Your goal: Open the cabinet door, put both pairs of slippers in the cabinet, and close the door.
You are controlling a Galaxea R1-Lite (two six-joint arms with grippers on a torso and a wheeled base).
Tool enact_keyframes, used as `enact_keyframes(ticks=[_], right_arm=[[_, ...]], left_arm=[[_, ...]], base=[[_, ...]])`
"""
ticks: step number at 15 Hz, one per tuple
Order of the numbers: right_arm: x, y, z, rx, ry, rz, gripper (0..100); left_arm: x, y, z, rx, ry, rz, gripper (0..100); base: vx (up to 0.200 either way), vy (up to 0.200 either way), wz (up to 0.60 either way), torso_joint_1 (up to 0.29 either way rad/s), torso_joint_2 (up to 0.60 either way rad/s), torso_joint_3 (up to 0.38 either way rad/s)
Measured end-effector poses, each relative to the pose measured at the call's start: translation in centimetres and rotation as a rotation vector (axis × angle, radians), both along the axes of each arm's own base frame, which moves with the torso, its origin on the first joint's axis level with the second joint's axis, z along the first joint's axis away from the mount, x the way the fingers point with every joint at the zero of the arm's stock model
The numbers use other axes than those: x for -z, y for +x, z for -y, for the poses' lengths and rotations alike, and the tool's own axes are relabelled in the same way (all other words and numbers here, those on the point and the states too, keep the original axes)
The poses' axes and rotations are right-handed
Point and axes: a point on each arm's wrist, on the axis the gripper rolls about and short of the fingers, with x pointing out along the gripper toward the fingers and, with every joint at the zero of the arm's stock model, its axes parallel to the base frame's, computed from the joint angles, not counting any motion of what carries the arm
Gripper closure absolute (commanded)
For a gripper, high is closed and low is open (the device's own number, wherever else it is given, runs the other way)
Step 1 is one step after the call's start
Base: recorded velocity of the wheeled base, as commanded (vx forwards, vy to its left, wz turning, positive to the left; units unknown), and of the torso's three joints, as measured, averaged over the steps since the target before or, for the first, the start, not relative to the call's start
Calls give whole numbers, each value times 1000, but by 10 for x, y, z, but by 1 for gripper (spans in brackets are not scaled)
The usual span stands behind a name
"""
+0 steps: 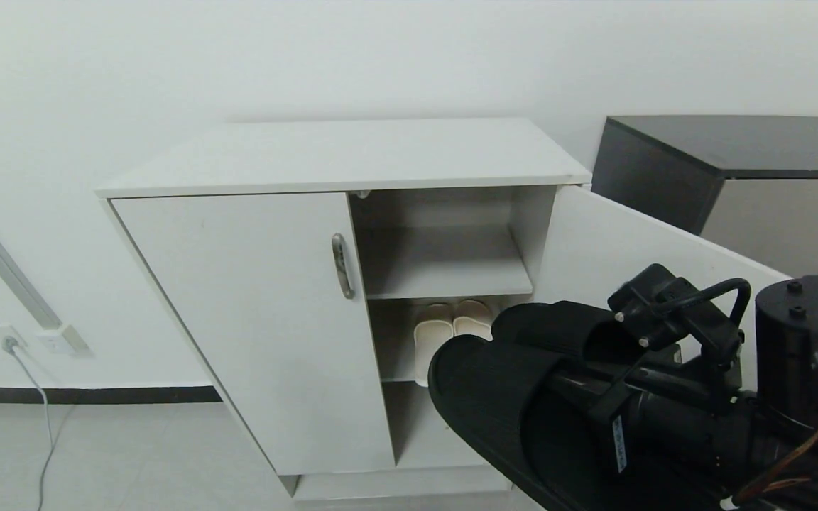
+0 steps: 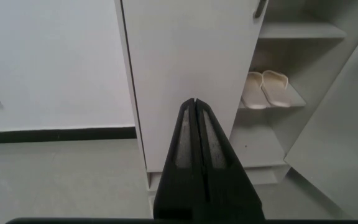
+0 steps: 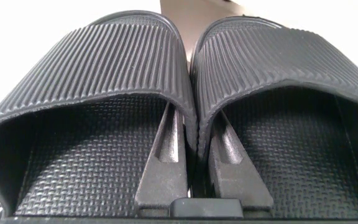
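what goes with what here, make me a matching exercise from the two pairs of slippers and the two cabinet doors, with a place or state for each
1. white slippers
2. black slippers
3. left door
4. right door

a. open
b. in the right gripper
c. shut
d. on a shelf

Pairs: 1-d, 2-b, 3-c, 4-a
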Motion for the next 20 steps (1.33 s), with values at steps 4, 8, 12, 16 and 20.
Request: enact_keyframes(ticks=[4, 8, 12, 16, 20], right_arm=[[1, -2, -1, -9, -3, -2, 100], [2, -3, -2, -12, -5, -3, 100], [3, -4, -2, -18, -9, -6, 100], [3, -4, -2, -17, -8, -5, 100], [2, -3, -3, -16, 4, 5, 100]], left_arm=[[0, 0, 0, 0, 0, 0, 100], [0, 0, 0, 0, 0, 0, 100], [0, 0, 0, 0, 0, 1, 100], [0, 0, 0, 0, 0, 1, 100], [0, 0, 0, 1, 2, 1, 100]], base=[[0, 0, 0, -82, 452, 365], [0, 0, 0, -30, 438, 409], [0, 0, 0, 1, 135, 129], [0, 0, 0, 0, 0, 0], [0, 150, 0, -3, 2, 5]])
